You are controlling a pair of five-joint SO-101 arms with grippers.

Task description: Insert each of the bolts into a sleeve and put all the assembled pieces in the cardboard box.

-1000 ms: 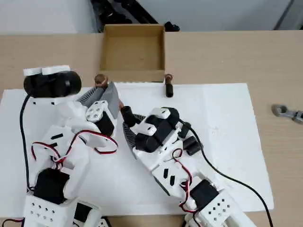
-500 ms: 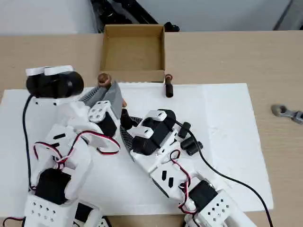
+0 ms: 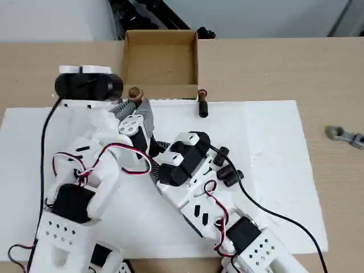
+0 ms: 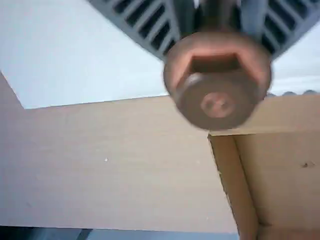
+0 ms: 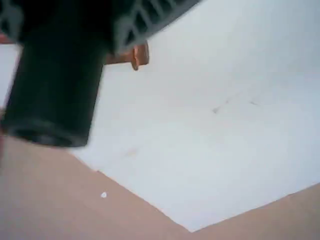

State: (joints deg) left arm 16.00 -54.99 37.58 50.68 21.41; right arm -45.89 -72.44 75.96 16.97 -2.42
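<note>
The left gripper [image 3: 136,104] is clamped on a brown bolt [image 4: 217,80] whose hex head points at the near-left corner of the cardboard box [image 3: 128,57], over the far edge of the white sheet [image 3: 273,159]. Just near of it, the right gripper [image 3: 154,150] is closed around a black sleeve [image 5: 55,80]. An assembled piece [image 3: 203,107] — bolt already in its sleeve — lies on the sheet by the box's near-right corner.

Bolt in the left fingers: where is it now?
High view: the bolt is in the left gripper, just outside the cardboard box front wall, near its left corner.
</note>
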